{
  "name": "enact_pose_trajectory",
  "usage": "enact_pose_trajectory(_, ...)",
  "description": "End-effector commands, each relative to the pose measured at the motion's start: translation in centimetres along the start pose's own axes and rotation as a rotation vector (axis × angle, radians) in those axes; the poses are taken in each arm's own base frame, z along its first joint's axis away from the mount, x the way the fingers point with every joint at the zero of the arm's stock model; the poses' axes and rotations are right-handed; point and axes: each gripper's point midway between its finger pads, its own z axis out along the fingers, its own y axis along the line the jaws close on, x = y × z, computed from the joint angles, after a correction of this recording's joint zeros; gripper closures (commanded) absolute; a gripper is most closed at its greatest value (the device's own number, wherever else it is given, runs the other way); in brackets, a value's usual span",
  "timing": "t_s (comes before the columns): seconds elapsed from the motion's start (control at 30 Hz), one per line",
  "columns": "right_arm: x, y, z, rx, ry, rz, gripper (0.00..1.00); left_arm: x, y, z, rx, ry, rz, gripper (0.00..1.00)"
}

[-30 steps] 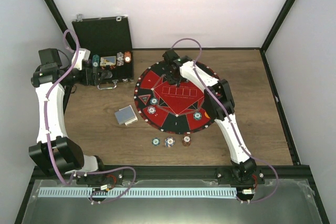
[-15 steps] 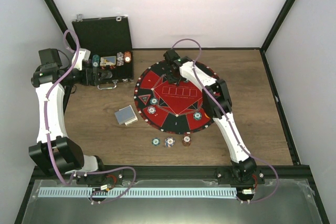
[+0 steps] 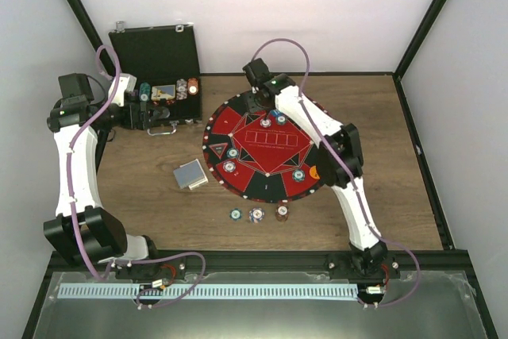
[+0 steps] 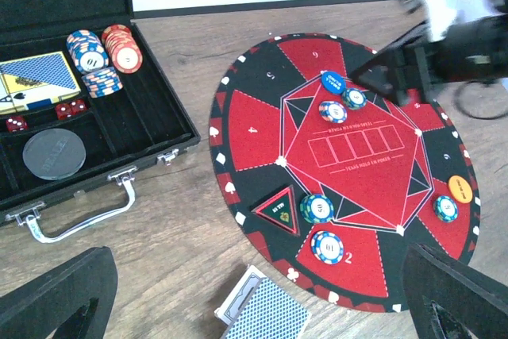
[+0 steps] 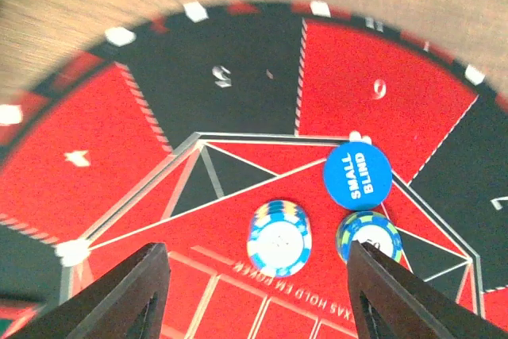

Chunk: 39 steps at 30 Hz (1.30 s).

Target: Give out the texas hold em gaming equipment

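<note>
Caught the right gripper [image 5: 255, 279] parted above the far side of the round red-and-black mat [image 5: 103, 156], gripping nothing, both dark fingers [image 5: 127, 295] clear of the pieces below. Found the blue marker disc [image 5: 357, 175] flat on the mat just beneath, lettered SMALL BLIND. Noted a white-and-blue chip stack [image 5: 278, 237] and a green chip [image 5: 369, 237] just beside that disc, toward the mat's centre. Spotted the orange marker disc [image 4: 460, 188] near the mat's right rim, with a striped chip [image 4: 445, 208] just beside it. Picked out two more chips [image 4: 327, 246] close together on the mat's near-left sectors. Counted three loose chips [image 3: 256, 213] in a row on the bare wood table [image 3: 397, 156], just in front of the mat. Saw the deck of grey-blue-backed cards [image 3: 190, 174] lying on the wood left of the mat, near its edge. Found the left gripper [image 4: 258, 275] spread fully, empty, poised by the front edge of the open black case [image 4: 151, 117]. Made out case chip stacks [image 4: 103, 53] and red dice [image 4: 70, 109] inside its compartments.
</note>
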Motion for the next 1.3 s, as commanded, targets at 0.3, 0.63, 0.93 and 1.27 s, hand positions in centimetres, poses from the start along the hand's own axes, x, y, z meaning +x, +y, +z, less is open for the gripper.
enact_pose_trajectory(0.3, 11.0, 11.0, -13.2, -0.129, -0.03, -0.2, 0.23, -0.3, -0.4, -1.2, -0.036, 0.001, 0.013, 0.0)
enact_pose_trajectory(0.63, 22.6, 13.6, -14.3, -0.194, 0.104, -0.271, 0.15, -0.4, -0.7, -1.4, -0.031, -0.004, 0.01, 0.0)
enact_pose_trajectory(0.93, 25.6, 14.2, -14.1, -0.242, 0.157, -0.296, 0.14, -0.3, -0.7, -1.3, -0.021, -0.004, 0.01, 0.0)
enact_pose_trajectory(1.27, 27.2, 14.8, -14.1, -0.295, 0.189, -0.333, 0.14, -0.4, -0.9, -1.4, -0.017, -0.01, 0.013, 0.0)
